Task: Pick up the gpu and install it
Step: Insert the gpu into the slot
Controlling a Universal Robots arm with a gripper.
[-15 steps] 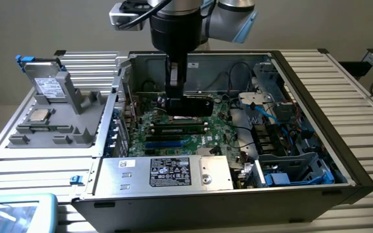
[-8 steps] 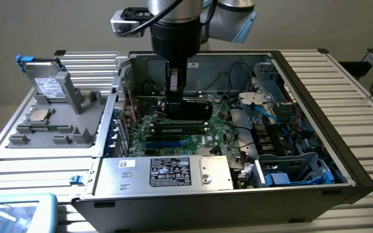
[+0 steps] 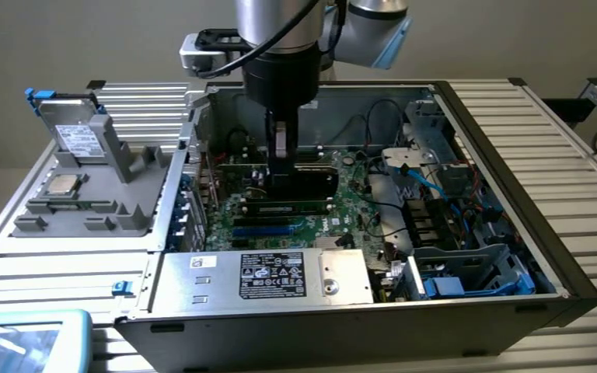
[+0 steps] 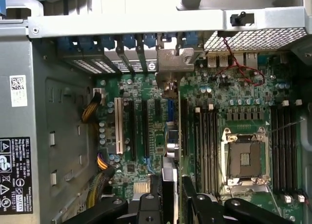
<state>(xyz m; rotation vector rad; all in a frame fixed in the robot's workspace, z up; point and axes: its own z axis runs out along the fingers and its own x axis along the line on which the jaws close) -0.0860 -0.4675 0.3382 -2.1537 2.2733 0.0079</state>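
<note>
Edgewise, gpu (image 3: 314, 185) held within gripper (image 4: 171, 187), over motherboard (image 4: 146, 151)

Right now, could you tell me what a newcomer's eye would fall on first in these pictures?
First, the dark robot arm reaching down into the open computer case in the middle of the exterior view, its jaws closed on the gpu over the green motherboard. Then the silver power supply with its black label at the case's near edge, and the grey fixture carrying a small silver CPU chip at the exterior view's left.
</note>
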